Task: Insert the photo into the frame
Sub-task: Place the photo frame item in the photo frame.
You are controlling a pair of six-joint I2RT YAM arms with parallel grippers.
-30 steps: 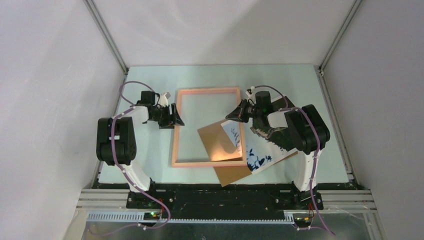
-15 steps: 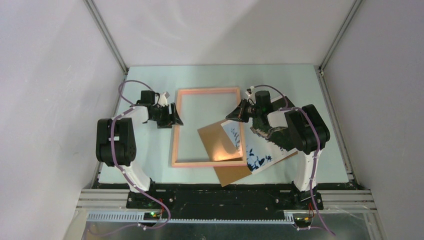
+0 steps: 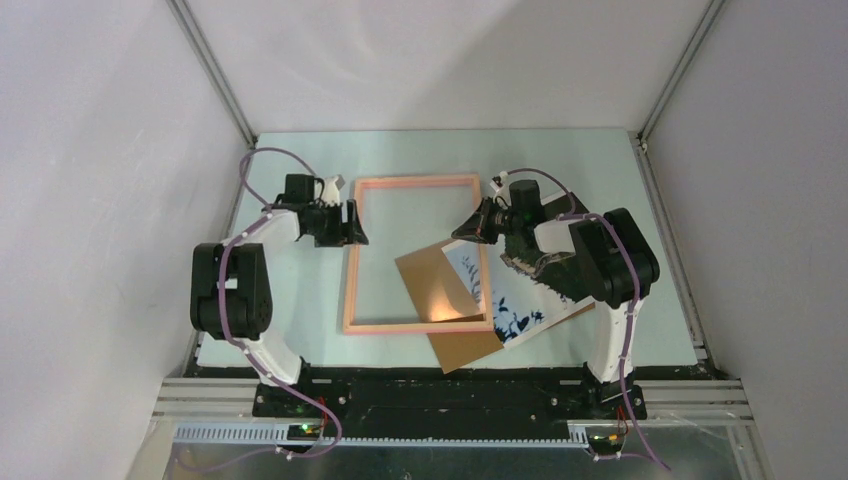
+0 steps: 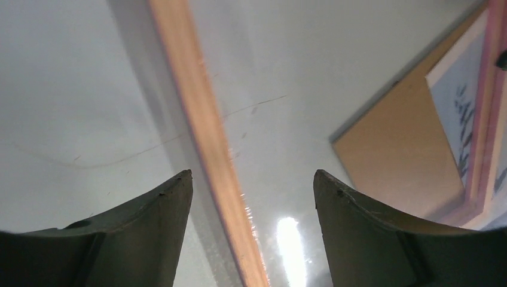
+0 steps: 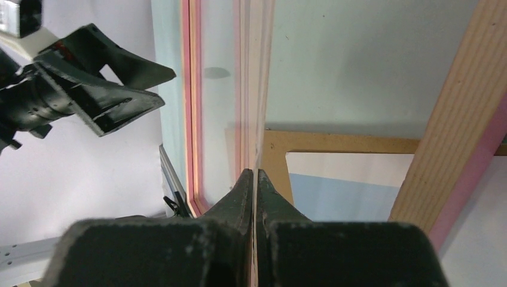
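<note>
The frame (image 3: 417,181) lies flat at the middle of the table (image 3: 310,300), its long sides running from the near edge toward the far edge. The left gripper (image 3: 352,222) hangs over the frame's left side with its jaws wide, and the left wrist view shows that side passing between the 2 fingers (image 4: 155,230). The right gripper (image 3: 466,228) sits at the frame's right side with its jaws pressed together. A thin pale edge runs up from the tips; I cannot tell whether they pinch it. The photo (image 3: 515,310) lies tilted on a brown board (image 3: 470,350) toward the near right corner of the table, both partly under the frame's near right corner.
</note>
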